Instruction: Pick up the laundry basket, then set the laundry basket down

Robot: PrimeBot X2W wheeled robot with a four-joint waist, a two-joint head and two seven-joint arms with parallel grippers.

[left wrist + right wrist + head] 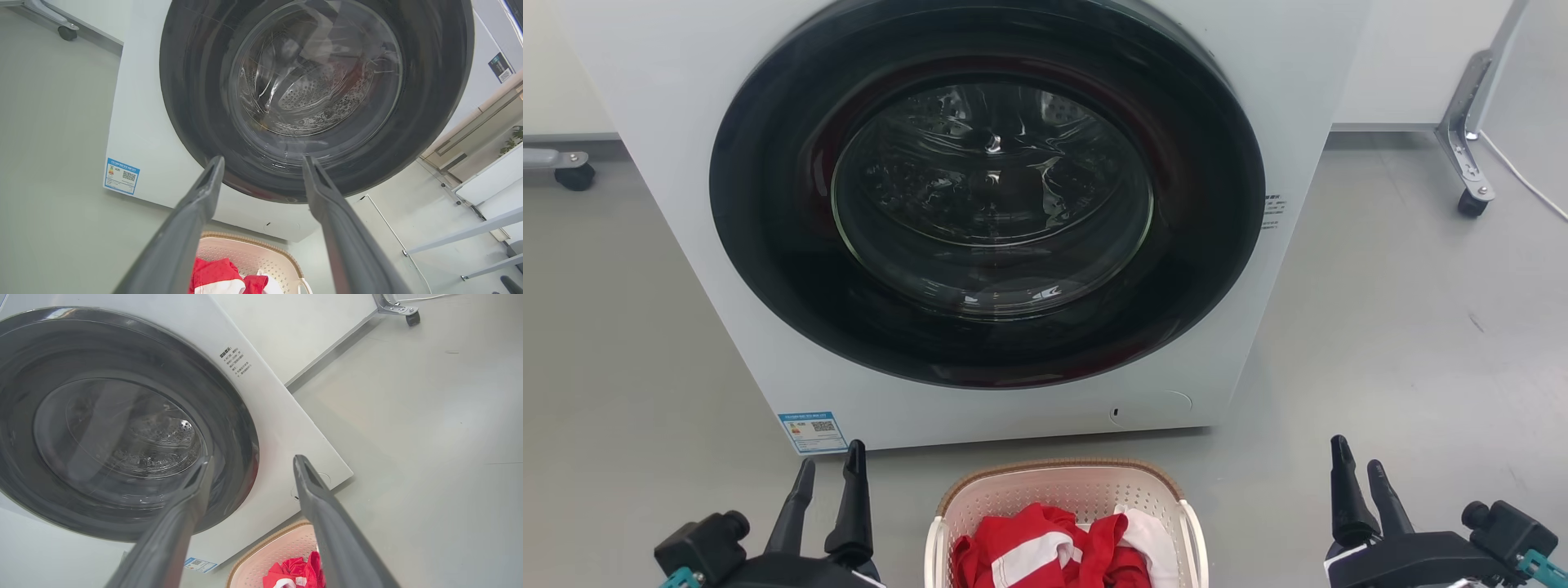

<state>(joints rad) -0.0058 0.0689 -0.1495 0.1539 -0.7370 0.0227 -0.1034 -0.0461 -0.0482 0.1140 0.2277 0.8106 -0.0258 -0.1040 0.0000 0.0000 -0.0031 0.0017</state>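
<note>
Laundry basket (1058, 469) holding red and white clothes (1045, 549), on the floor (1380, 327) just before the washer (670, 245), lying between the left gripper (832, 454) and right gripper (1356, 452), both empty with fingers (853, 500) parted, the left somewhat nearer its side handle (934, 543).

**Laundry corner staged in a lab-like room**

A white front-loading washer (670, 245) with a round, dark glass door (988, 196) stands on a bare, smooth grey floor (1405, 343). An energy label (813, 431) is stuck at its lower left corner. Directly in front of the washer sits a laundry basket (1062, 490) holding red and white clothes (1045, 547). The setting looks more like a lab than a home. Plain white panels (1405, 57) run behind the washer on either side, on metal frames with castors (1472, 202). A white cable (1527, 184) trails over the floor to the washer's right.
</note>
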